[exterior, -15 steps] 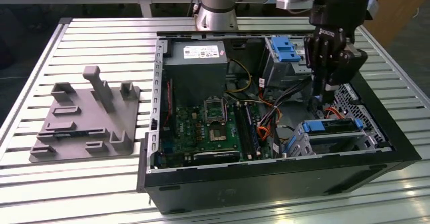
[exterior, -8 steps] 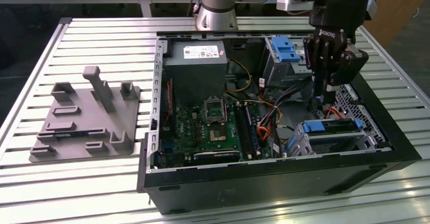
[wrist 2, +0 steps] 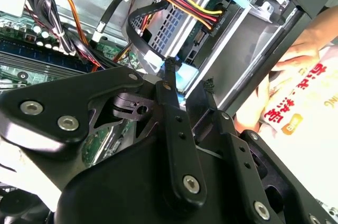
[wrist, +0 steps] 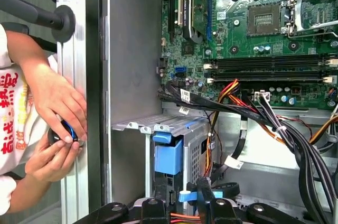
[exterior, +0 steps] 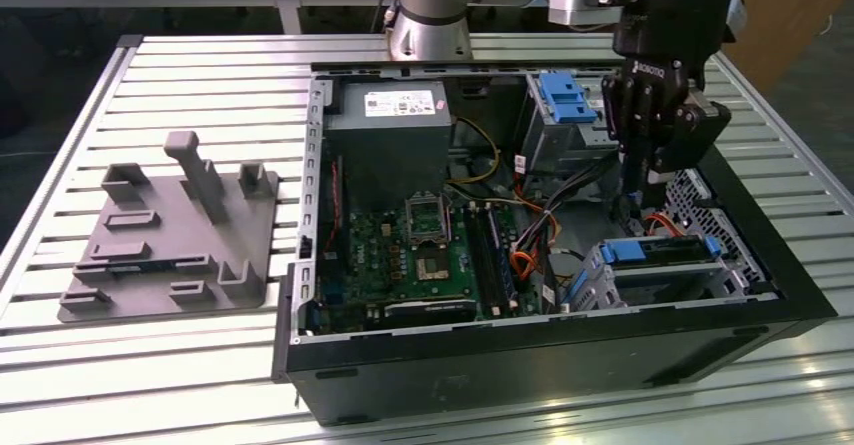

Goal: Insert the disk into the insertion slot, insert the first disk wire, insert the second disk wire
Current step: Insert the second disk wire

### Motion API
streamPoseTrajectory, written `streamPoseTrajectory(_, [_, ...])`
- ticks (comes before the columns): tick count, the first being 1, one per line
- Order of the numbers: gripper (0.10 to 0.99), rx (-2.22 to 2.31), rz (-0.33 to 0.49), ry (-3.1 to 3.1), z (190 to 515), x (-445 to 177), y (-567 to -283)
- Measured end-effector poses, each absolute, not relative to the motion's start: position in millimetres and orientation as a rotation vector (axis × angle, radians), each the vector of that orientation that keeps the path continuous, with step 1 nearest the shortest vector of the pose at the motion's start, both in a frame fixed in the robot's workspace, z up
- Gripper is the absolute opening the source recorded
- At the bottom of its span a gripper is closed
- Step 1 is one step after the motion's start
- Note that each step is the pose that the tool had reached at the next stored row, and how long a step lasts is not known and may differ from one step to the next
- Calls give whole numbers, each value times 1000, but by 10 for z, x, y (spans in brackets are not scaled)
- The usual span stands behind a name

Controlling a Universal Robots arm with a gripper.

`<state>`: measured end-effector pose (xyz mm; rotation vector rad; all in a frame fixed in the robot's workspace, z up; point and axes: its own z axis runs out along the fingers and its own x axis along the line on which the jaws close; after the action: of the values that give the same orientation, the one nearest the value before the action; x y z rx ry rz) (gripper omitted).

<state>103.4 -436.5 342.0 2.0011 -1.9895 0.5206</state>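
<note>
The disk (exterior: 661, 251) lies in the insertion slot (exterior: 674, 283), in the part of the open computer case (exterior: 534, 365) toward the exterior view's right, with its blue carrier showing on top. Close by, the tool (wrist 2: 188, 80) is part open around the light blue plug (wrist 2: 178, 81) of a black wire (wrist 2: 132, 31), next to a red, yellow and black cable bundle (wrist 2: 185, 2). The case stands on a slatted counter (exterior: 200, 75) beside a grey fixture (exterior: 174, 235), and a person's hands (wrist: 55, 102) are just outside the case wall.

Exterior view overlooks the whole computer case (exterior: 534, 360) from above; both wrist views closely share its cables (wrist 2: 179, 2) (wrist: 237, 109).
</note>
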Motion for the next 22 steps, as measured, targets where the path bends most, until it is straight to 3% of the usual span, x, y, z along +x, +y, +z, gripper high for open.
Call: streamPoseTrajectory(22, [357, 2004, 521, -1986, 3372, 1034, -4369])
